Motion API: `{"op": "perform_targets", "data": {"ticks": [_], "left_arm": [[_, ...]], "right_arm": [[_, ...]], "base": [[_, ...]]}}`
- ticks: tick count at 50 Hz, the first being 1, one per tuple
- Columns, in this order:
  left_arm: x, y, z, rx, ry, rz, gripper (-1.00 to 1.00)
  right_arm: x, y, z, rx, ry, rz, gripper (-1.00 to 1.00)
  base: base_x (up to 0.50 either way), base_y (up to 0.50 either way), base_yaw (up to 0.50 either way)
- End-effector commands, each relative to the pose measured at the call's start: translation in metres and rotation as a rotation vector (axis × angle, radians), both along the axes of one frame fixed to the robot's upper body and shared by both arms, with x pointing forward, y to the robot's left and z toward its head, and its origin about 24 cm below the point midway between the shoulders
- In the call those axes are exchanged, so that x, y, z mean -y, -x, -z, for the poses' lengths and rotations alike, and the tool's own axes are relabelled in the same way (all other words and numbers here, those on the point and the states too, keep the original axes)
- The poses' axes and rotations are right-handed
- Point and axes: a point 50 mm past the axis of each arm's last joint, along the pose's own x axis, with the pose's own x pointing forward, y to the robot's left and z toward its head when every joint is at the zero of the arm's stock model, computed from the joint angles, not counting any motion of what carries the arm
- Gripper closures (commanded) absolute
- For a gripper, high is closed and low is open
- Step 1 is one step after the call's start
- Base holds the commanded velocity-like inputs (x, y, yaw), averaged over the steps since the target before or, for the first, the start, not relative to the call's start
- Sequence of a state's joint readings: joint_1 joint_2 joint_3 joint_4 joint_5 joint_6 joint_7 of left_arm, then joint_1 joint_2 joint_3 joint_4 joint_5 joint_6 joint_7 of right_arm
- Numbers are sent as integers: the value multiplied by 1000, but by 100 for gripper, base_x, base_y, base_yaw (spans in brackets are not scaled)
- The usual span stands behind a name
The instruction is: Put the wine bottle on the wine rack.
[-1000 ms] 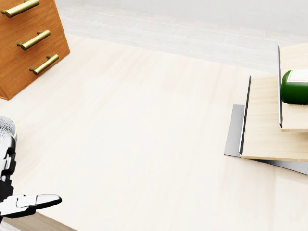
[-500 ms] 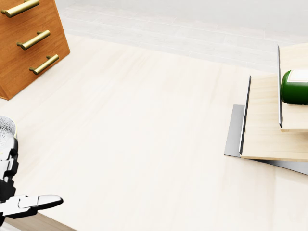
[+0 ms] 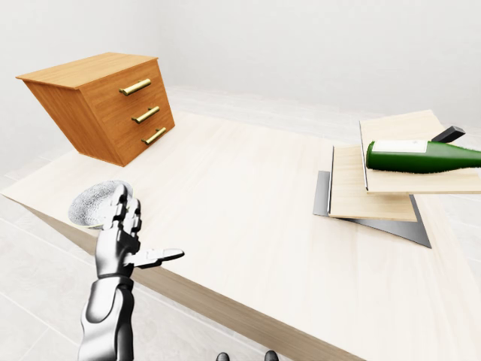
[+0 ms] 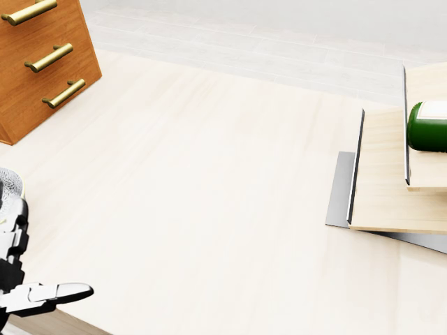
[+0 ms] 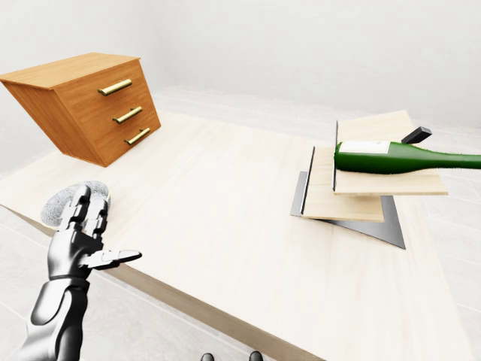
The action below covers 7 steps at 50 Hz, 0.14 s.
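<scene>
Green glass wine bottle [image 5: 398, 157] lies on its side atop the stepped pale wooden rack [image 5: 353, 197], at the right of the pale wooden table [image 3: 240, 203]. The silver left hand [image 3: 120, 237] hovers at the table's lower-left edge, fingers spread, grasping nothing. The right hand's out of sight.

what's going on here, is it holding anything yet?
Not yet. The left hand hangs open at the table's near edge, next to a pale round object, holding nothing. The right hand isn't in view. The green wine bottle already lies on its side on the stepped wooden wine rack at the right of the table, neck pointing right. A small wooden drawer chest with brass handles sits at the table's far left, untouched.
</scene>
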State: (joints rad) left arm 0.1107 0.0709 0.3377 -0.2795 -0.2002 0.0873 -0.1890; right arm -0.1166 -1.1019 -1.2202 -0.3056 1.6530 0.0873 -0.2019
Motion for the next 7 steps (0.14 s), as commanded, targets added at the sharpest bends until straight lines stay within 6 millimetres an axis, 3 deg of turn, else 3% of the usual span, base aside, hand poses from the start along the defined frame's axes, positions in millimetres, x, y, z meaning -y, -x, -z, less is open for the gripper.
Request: {"op": "perform_targets", "data": {"ticks": [1, 7], "left_arm": [[1, -1, 0, -1, 0, 4, -100], [0, 1, 2, -4, 2, 1, -100]], "right_arm": [[-16, 20, -11, 58, 15, -75, -100], [-23, 31, -16, 79, 6, -124, -100]], "base": [[0, 0, 0], [0, 0, 0]]}}
